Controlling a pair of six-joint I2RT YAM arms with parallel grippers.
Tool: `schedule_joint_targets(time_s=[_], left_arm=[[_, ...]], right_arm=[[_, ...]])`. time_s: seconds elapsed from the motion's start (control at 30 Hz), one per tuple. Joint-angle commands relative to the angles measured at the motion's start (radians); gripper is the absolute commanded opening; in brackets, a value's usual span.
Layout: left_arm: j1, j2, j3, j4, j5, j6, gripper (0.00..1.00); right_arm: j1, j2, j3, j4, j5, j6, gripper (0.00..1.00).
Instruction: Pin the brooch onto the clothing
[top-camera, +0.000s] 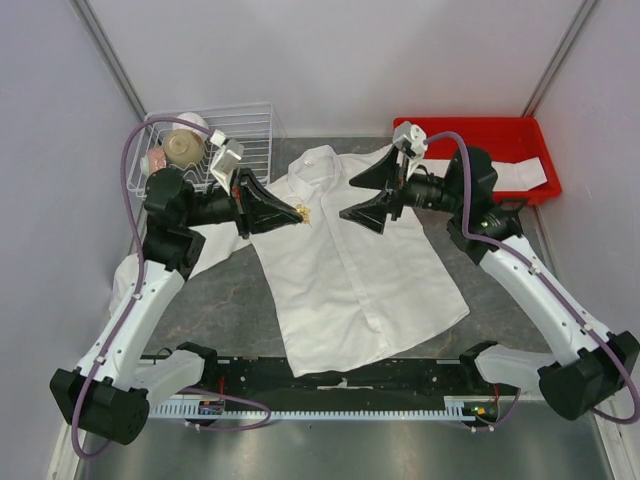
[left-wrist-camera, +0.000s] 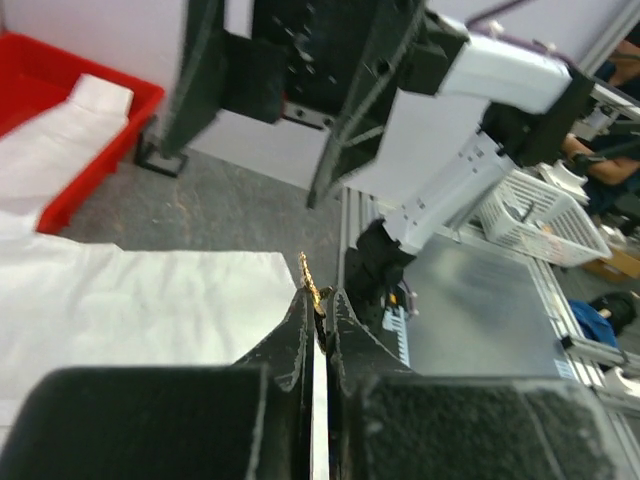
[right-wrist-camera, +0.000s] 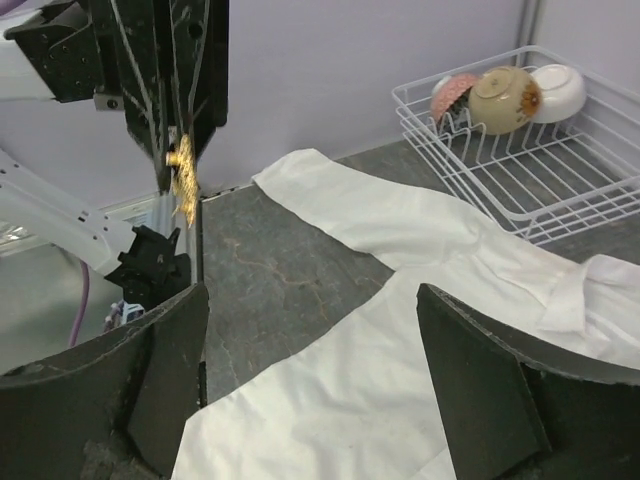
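Note:
The white collared shirt (top-camera: 350, 270) lies spread flat on the grey table; it also shows in the left wrist view (left-wrist-camera: 130, 310) and the right wrist view (right-wrist-camera: 400, 380). My left gripper (top-camera: 296, 213) is shut on the tiny gold brooch (top-camera: 303, 212), holding it high above the shirt's upper chest. The brooch sticks out past the closed fingertips in the left wrist view (left-wrist-camera: 312, 283) and shows in the right wrist view (right-wrist-camera: 182, 172). My right gripper (top-camera: 372, 192) is open and empty, above the shirt's left shoulder, facing the left gripper.
A white wire rack (top-camera: 245, 135) with bowls (top-camera: 182, 147) stands at the back left. A red bin (top-camera: 500, 150) with white cloth stands at the back right. A shirt sleeve lies toward the rack.

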Motion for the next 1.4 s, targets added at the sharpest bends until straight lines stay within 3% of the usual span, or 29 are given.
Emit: schedule_joint_targets(time_s=[0.0, 0.27, 0.43, 0.6, 0.73, 1.0, 1.1, 1.13, 1.23, 1.27, 1.37], left_arm=[[-0.037, -0.003, 0.044, -0.2, 0.123, 0.142, 0.02], [-0.082, -0.037, 0.002, -0.329, 0.153, 0.216, 0.02], [-0.103, -0.04, 0.022, -0.495, 0.164, 0.378, 0.02], [-0.131, -0.037, 0.044, -0.578, 0.16, 0.48, 0.02], [-0.137, -0.04, 0.048, -0.616, 0.152, 0.512, 0.02], [-0.154, -0.035, 0.068, -0.661, 0.134, 0.561, 0.02], [-0.16, -0.032, 0.067, -0.667, 0.126, 0.564, 0.02], [-0.162, -0.031, 0.067, -0.668, 0.123, 0.564, 0.02], [-0.16, -0.032, 0.067, -0.653, 0.068, 0.538, 0.16], [-0.155, -0.035, 0.064, -0.632, 0.039, 0.493, 0.3], [-0.133, -0.083, 0.019, -0.489, 0.005, 0.379, 0.46]], right_arm=[[0.03, 0.104, 0.114, -0.055, -0.183, -0.022, 0.88], [0.155, 0.101, 0.128, -0.141, -0.278, -0.119, 0.66], [0.204, 0.102, 0.166, -0.27, -0.295, -0.218, 0.65], [0.254, 0.133, 0.194, -0.337, -0.255, -0.242, 0.61], [0.284, 0.157, 0.216, -0.373, -0.208, -0.24, 0.47], [0.311, 0.177, 0.231, -0.426, -0.151, -0.274, 0.34], [0.316, 0.18, 0.242, -0.426, -0.134, -0.269, 0.14], [0.316, 0.182, 0.243, -0.423, -0.131, -0.257, 0.0], [0.316, 0.182, 0.237, -0.399, -0.13, -0.222, 0.0], [0.314, 0.176, 0.233, -0.388, -0.124, -0.211, 0.0], [0.313, 0.164, 0.211, -0.361, -0.105, -0.194, 0.0]])
